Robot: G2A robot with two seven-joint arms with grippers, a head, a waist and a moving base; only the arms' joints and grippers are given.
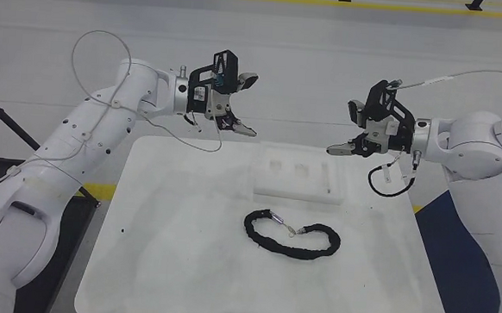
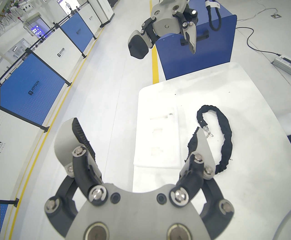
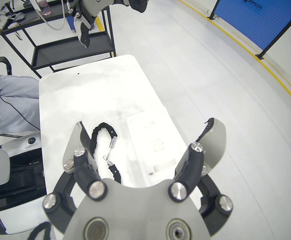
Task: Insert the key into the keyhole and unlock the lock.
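A black fabric-sleeved chain lock (image 1: 291, 234) lies curved on the white table (image 1: 167, 264), in front of a white foam tray (image 1: 297, 175). Its silver cylinder end (image 3: 113, 142) faces the other end, with a small metal piece with a ring (image 3: 106, 156) between them; I cannot tell if this is the key. My left gripper (image 1: 247, 104) hangs open above the table's back edge, near its middle. My right gripper (image 1: 346, 128) hangs open above the tray's right end. Both hold nothing. The lock (image 2: 224, 136) lies beyond my left gripper's (image 2: 136, 129) fingers, and beyond my right gripper's.
The tray (image 2: 156, 136) has shallow rectangular recesses, with a small dark speck (image 3: 150, 173) near one end. A blue cabinet (image 2: 197, 52) stands off the table's right side and a black wire cart (image 3: 68, 47) off its left.
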